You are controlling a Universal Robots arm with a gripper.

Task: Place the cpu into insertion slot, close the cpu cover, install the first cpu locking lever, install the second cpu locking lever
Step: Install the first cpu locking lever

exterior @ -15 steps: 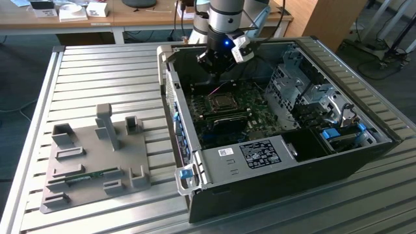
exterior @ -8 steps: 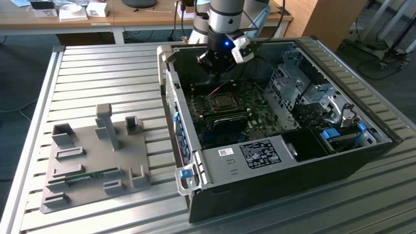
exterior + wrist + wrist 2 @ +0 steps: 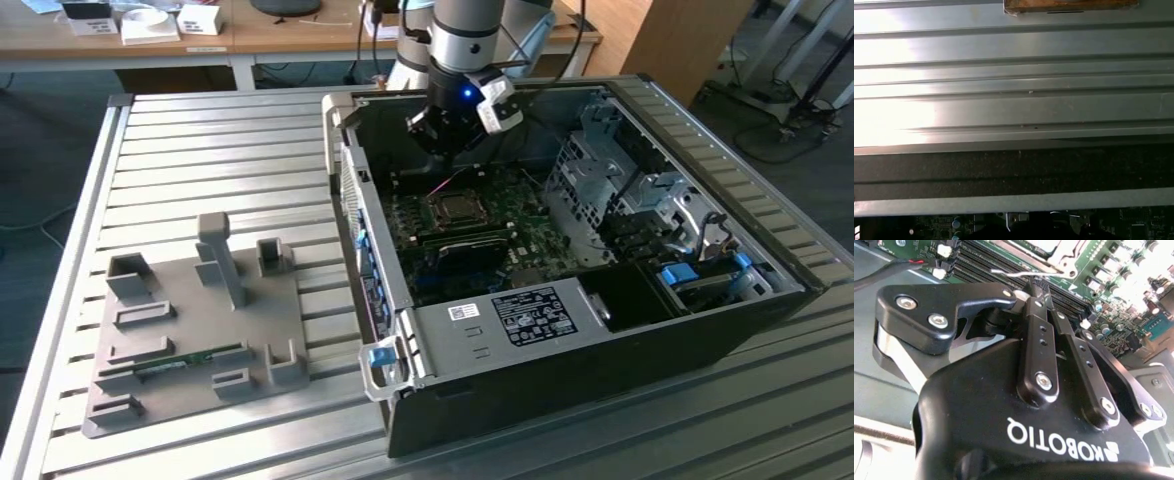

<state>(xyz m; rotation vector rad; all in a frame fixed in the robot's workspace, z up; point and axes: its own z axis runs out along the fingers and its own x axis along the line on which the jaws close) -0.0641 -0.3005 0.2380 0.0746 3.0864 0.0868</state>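
Note:
The open computer case [image 3: 747,330] lies on the slatted table with its green motherboard [image 3: 541,240] facing up. The insertion slot [image 3: 454,210] sits near the board's middle, and the cpu cover [image 3: 1061,260] lies flat over it. A grey patch shows through the cover's window, apparently the cpu [image 3: 455,208]. My gripper [image 3: 445,160] hangs inside the case just behind the socket. In the second wrist view its black fingers [image 3: 1036,340] are shut together, and the gripper [image 3: 1040,290] tips reach a thin silver locking lever [image 3: 1014,273] beside the cover. Whether they touch it I cannot tell.
Metal drive cages [image 3: 627,190] fill the case on the exterior view's right, and a labelled silver box [image 3: 521,315] sits at its near end. Black memory slots [image 3: 984,265] and a red-black cable [image 3: 904,264] run beside the socket. A grey fixture plate [image 3: 200,330] holds a green memory stick [image 3: 174,362].

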